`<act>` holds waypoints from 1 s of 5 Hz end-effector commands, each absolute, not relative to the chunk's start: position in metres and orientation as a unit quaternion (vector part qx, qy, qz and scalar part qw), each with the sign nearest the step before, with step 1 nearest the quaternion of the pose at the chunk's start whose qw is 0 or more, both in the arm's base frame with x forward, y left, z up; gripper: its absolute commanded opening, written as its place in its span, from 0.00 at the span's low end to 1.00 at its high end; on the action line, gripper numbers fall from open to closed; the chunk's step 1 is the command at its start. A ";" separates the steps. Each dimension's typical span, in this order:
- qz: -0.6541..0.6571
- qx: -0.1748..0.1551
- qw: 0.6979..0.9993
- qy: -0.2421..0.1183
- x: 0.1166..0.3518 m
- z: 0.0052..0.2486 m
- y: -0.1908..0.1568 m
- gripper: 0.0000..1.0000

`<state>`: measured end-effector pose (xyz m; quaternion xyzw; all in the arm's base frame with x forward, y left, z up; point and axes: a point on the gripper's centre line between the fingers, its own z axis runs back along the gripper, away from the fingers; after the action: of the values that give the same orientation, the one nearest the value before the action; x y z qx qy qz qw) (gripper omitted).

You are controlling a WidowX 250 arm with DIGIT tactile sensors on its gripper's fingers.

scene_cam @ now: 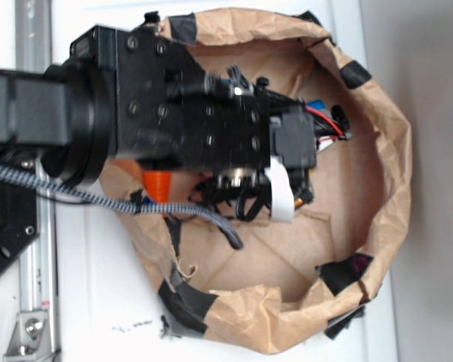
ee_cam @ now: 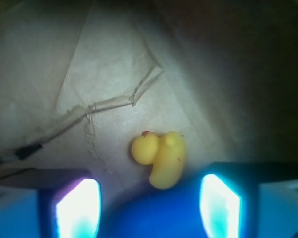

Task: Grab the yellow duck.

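Yellow duck [ee_cam: 159, 159] lies on brown paper [ee_cam: 114, 64], touching a blue object [ee_cam: 154, 218].

Exterior view: overhead, looking straight down, moderately close. The arm [scene_cam: 98, 113] enters from 9 o'clock and blocks much of the brown paper bowl [scene_cam: 385, 188], whose rim fills the frame from 12 to 6 o'clock.

Wrist view: mounted on the arm, facing down into the bowl, very near its creased paper floor [ee_cam: 114, 64]. Two fingers [ee_cam: 79, 208] frame the bottom edge at 7 and 5 o'clock.

Shared ground: the bowl's paper floor. The patch seen by the wrist camera lies hidden under the arm in the exterior view.
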<state>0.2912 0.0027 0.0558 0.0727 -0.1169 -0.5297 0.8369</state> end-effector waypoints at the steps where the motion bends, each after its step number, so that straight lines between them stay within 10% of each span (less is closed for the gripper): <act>1: -0.561 0.050 0.811 -0.156 0.317 0.034 -0.005 1.00; 3: -0.556 0.013 0.816 -0.156 0.325 0.023 -0.032 1.00; 4: -0.553 0.019 0.818 -0.158 0.325 0.026 -0.028 0.00; 5: -0.548 0.024 0.821 -0.158 0.322 0.035 -0.024 0.00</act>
<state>0.3225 -0.0118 0.0249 0.0085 -0.1401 -0.5424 0.8283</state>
